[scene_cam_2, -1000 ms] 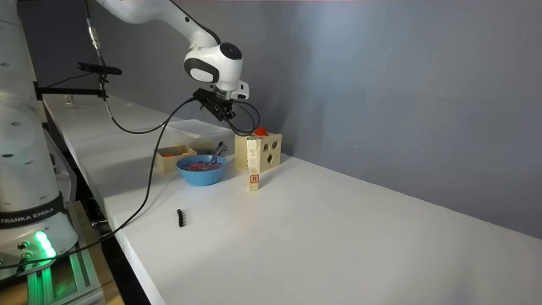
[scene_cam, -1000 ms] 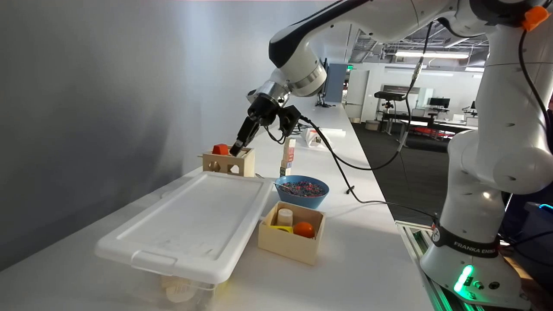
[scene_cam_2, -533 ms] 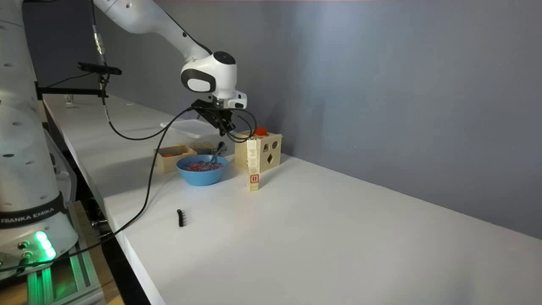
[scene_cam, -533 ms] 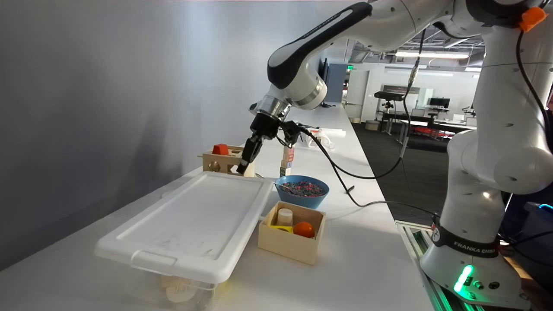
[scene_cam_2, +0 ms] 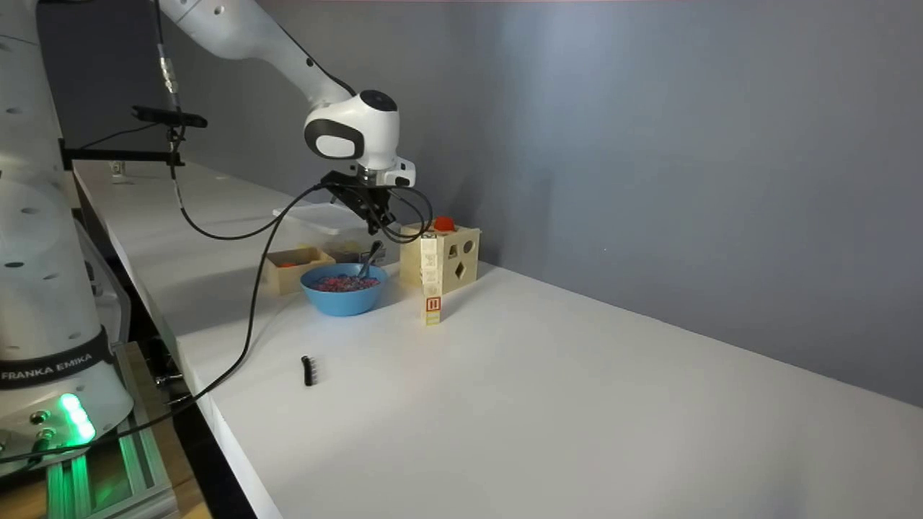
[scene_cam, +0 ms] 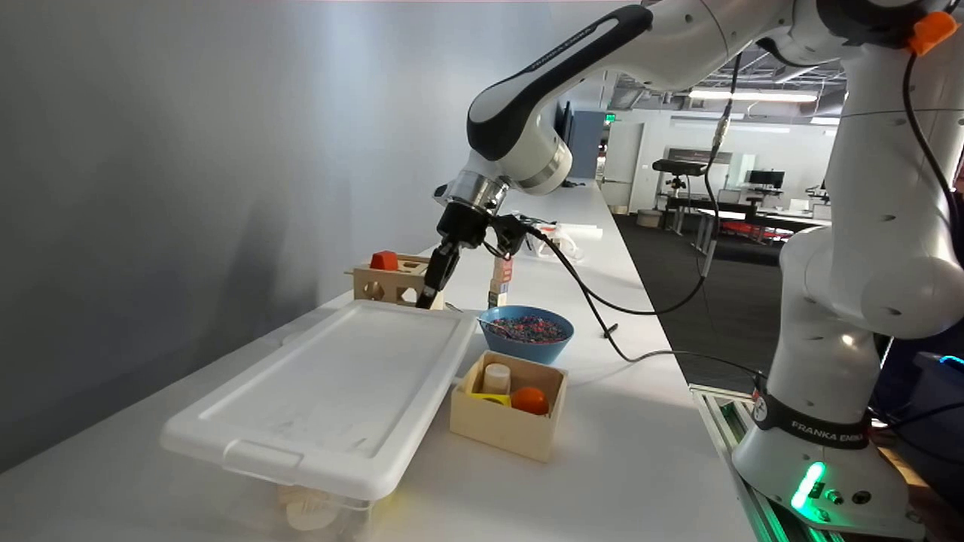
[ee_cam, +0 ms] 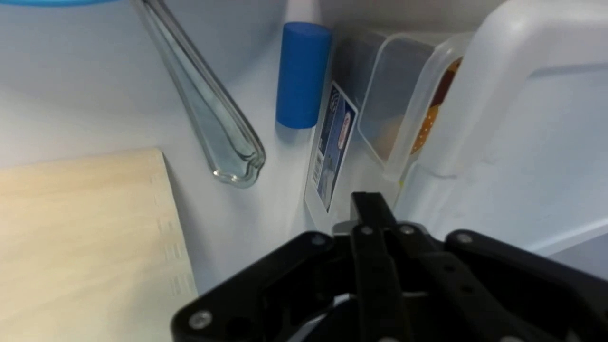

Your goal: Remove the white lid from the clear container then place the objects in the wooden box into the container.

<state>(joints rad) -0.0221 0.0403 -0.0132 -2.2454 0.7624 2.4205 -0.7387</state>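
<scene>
In an exterior view the white lid (scene_cam: 316,384) lies over the clear container (scene_cam: 331,516), whose near end shows below it. My gripper (scene_cam: 426,302) points down at the lid's far end, shut. The wrist view has the gripper (ee_cam: 374,195) with its fingers together and nothing between them, just outside the lid's edge (ee_cam: 441,156). A corner of the container (ee_cam: 399,95) sticks out past the lid there. Whether the fingertips touch the lid I cannot tell. The wooden box (scene_cam: 501,433) holds an orange ball (scene_cam: 529,400), a yellow piece (scene_cam: 489,397) and a pale cylinder (scene_cam: 497,379).
Close beside the gripper stands a wooden shape-sorter (scene_cam: 388,286) with a red block on top. A blue bowl (scene_cam: 527,339) holds a spoon, its handle (ee_cam: 223,133) jutting out. A block tower (scene_cam_2: 431,281) and a blue cylinder (ee_cam: 304,76) stand nearby. A grey wall runs along the back.
My gripper has come down from above the shape-sorter to the lid's far end. The lid and container have slid slightly away from it.
</scene>
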